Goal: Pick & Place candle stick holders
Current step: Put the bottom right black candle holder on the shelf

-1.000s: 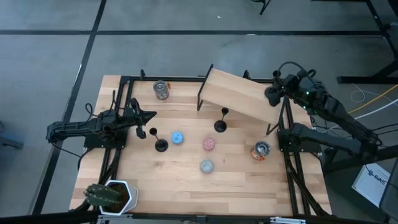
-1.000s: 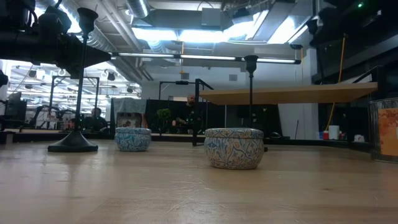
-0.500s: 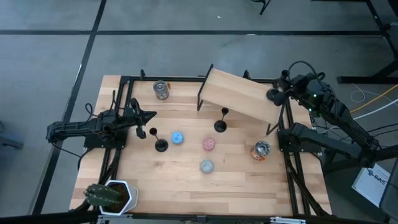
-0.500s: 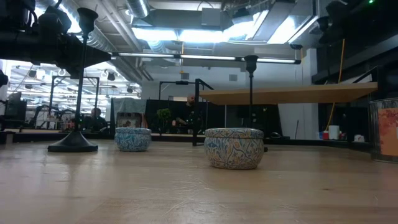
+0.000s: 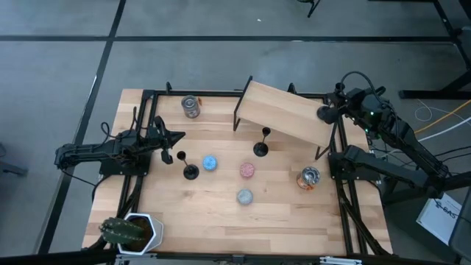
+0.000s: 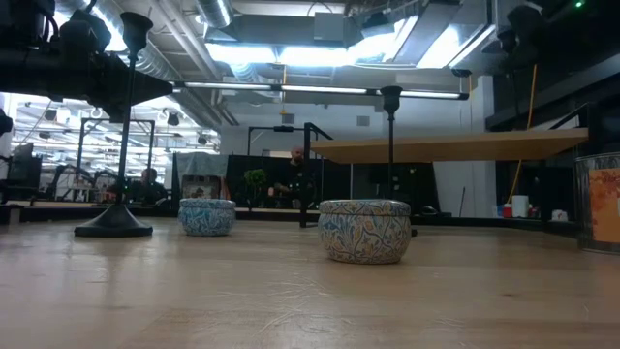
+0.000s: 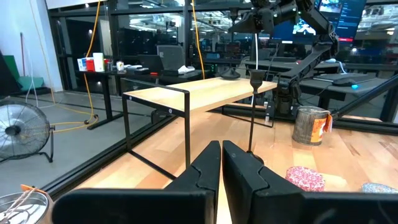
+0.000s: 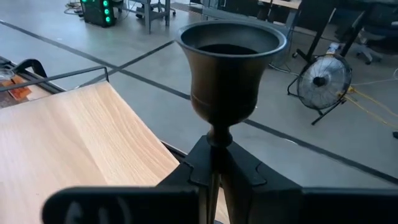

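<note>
Two black candle stick holders stand on their round bases on the table, one left of centre (image 5: 190, 171) (image 6: 126, 126) and one in the middle (image 5: 260, 149) (image 7: 251, 112). My right gripper (image 5: 329, 112) (image 8: 214, 158) is shut on a third holder (image 5: 324, 114), above the right end of the wooden shelf (image 5: 283, 110). My left gripper (image 5: 176, 138) (image 7: 221, 158) waits shut at the table's left side, pointing level toward the right, with nothing in it. My right gripper pinches the holder's thin stem (image 8: 214, 140) just beneath the cup between its two fingers. The fingers come from the table's right side, slanting a little down, and lie across the stem. The cup (image 8: 229, 62) stands upright above them. The round base shows below the fingers.
Shiny cans stand at the far left (image 5: 191, 107) and near right (image 5: 309, 177). Small blue (image 5: 210, 163), pink (image 5: 247, 170) and grey (image 5: 243, 196) round tins lie mid-table. A potted cactus (image 5: 132, 232) sits at the near left corner. The shelf's black frame (image 5: 239, 114) rises at the back.
My right gripper has rolled about its own axis and its wrist has drawn a little toward the table's right edge, still shut on the holder; over the last half second it has kept still.
</note>
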Motion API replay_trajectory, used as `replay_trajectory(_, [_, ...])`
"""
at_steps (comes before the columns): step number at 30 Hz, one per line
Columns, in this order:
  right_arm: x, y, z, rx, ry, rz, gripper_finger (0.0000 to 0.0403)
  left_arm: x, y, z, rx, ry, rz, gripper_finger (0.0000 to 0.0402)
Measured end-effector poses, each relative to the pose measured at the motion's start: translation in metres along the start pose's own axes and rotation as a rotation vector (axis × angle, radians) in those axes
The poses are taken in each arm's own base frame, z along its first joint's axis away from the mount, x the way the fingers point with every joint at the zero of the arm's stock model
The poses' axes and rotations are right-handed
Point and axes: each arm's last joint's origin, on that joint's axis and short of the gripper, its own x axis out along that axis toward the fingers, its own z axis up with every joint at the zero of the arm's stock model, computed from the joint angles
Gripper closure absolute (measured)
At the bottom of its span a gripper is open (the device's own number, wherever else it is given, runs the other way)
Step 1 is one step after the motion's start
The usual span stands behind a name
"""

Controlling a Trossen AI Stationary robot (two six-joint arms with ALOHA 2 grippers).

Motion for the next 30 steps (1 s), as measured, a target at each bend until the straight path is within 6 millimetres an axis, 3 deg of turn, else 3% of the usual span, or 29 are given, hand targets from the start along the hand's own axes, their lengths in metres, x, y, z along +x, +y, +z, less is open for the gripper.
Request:
replay_trajectory(17, [0.012, 0.006, 0.002, -0.032, 0.041, -0.003, 0.037, 0.0, 0.0, 0.0, 0.0, 0.0, 0.0, 0.0391])
replay_trajectory(30, [0.012, 0.004, 0.001, -0.022, 0.037, -0.051, 0.0235, 0.0, 0.0, 0.0, 0.0, 0.0, 0.0, 0.0389])
